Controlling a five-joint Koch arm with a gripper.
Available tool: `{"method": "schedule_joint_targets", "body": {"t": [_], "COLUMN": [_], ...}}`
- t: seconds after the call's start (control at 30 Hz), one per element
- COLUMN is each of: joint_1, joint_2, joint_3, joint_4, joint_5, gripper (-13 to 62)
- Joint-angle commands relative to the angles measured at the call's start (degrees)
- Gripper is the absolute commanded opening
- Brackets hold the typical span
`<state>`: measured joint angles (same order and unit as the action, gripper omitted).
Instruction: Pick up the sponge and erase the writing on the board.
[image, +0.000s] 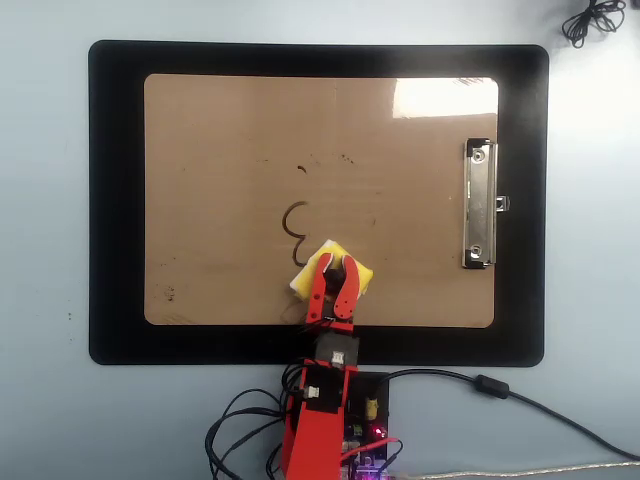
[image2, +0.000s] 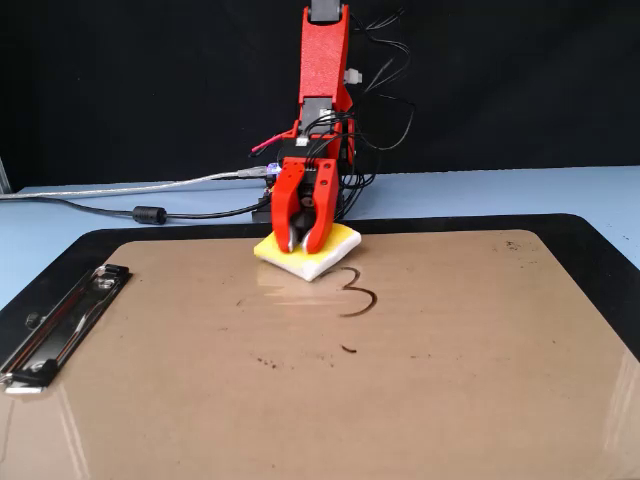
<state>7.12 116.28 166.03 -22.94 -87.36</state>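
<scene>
The yellow sponge (image: 362, 270) with white edges lies flat on the tan board (image: 220, 150), near its edge closest to the arm's base. My red gripper (image: 337, 262) points down onto it, jaws shut on the sponge (image2: 330, 250), hiding the sponge's top middle. The writing (image: 293, 225) is a dark-brown "3"-shaped loop just beyond the sponge, with a small mark (image: 302, 169) farther out. In the fixed view the loop (image2: 358, 295) lies just in front and to the right of the gripper (image2: 300, 246). The board (image2: 450, 380) fills the foreground.
The board's silver clip (image: 480, 205) is at the right in the overhead view and at the left in the fixed view (image2: 60, 325). A black mat (image: 115, 200) lies under the board. Cables (image: 480, 385) trail from the arm's base (image: 320, 430).
</scene>
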Motion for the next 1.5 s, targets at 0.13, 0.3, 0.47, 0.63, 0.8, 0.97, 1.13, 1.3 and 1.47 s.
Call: {"method": "schedule_joint_targets", "body": {"t": [0.13, 0.3, 0.47, 0.63, 0.8, 0.97, 1.13, 1.3, 1.47], "joint_1": [0.09, -17.58, -26.98, -7.29, 8.17, 6.50, -2.64, -2.64, -2.46], "joint_2": [-5.71, -10.28, -14.77, -11.43, -10.20, -9.23, -19.78, -14.77, 15.12], "joint_3": [-5.19, -8.53, -12.04, -8.96, -8.00, -8.44, -20.21, -11.43, 9.67], "joint_4": [-2.90, -4.75, -4.66, -4.75, -5.01, -4.92, -4.39, -4.92, -2.72], "joint_5": [-0.62, -9.76, -14.94, -8.53, 9.14, 7.82, 1.14, 0.53, 0.88], "gripper": [-8.0, -8.0, -8.0, -8.0, -8.0, -8.0, -8.0, -8.0, -8.0]}}
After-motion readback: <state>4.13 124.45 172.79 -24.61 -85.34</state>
